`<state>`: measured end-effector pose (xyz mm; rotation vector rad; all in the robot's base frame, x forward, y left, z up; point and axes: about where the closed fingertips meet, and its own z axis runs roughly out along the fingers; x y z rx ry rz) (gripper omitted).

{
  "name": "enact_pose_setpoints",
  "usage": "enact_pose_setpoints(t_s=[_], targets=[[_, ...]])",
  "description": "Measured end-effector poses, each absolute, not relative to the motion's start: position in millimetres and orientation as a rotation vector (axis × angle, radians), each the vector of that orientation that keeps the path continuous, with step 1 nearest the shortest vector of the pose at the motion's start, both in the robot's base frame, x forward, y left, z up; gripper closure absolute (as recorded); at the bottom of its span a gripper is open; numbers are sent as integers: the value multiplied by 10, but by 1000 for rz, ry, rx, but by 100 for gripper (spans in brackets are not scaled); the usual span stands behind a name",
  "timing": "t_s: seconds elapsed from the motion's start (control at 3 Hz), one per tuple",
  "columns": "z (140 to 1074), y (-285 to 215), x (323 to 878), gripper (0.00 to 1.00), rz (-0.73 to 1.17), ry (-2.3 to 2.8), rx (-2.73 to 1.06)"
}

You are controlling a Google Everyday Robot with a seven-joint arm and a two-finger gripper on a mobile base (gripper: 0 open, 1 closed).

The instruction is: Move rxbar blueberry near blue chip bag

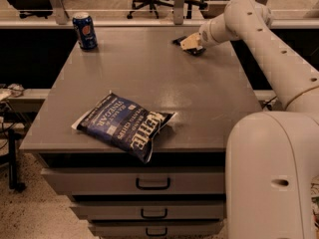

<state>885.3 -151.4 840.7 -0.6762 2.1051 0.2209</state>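
The blue chip bag (124,126) lies flat near the table's front edge, left of centre, with white "Kettle" lettering. My gripper (191,44) is down at the table's far right, at the end of the white arm (269,44). A small dark flat thing, the rxbar blueberry (178,41), shows only as a dark edge sticking out from under the gripper. The rest of it is hidden by the gripper. The bar is far from the bag, across the table.
A blue soda can (84,30) stands upright at the table's far left corner. The grey table (149,78) has drawers below its front. The robot's white body (271,178) fills the right foreground. Office chairs stand behind a rail.
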Motion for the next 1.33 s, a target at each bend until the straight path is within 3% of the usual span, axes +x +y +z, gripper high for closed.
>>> enact_pose_setpoints(t_s=[0.33,1.33], targets=[[8488,-1536,8827,100,220,2090,-677],[9387,-1475,8441,100,172,1913,-794]])
